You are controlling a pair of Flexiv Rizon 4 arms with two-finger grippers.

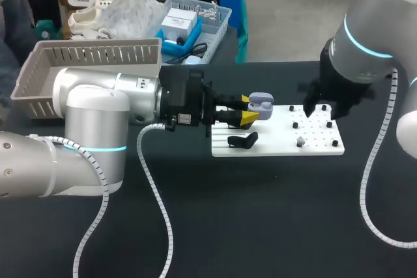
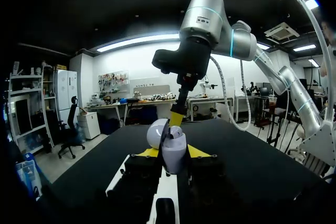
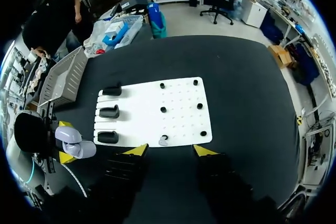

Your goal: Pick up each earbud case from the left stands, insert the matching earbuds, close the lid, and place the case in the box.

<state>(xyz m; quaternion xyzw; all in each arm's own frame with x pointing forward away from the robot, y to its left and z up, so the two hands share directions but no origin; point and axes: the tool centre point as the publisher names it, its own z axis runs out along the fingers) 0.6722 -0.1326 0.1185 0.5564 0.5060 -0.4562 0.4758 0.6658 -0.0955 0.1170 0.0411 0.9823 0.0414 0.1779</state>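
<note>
With left gripper (image 1: 249,110), clamps open case (image 1: 260,101) by left edge of board (image 1: 273,146); hangs right gripper (image 3: 168,150), fingers apart, over its right end, near earbud (image 3: 164,140).

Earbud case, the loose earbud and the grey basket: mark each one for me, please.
earbud case (image 2: 173,155): left wrist view, front of its body.
loose earbud (image 3: 164,140): right wrist view, middle of the earbud.
grey basket (image 1: 98,55): head view, slatted side wall.

Pale grey case (image 1: 260,103), lid open, is hanging at frame ctr; pale earbud (image 1: 300,141) lying just lower-right; grey box (image 1: 91,63) sitting upper left.
</note>
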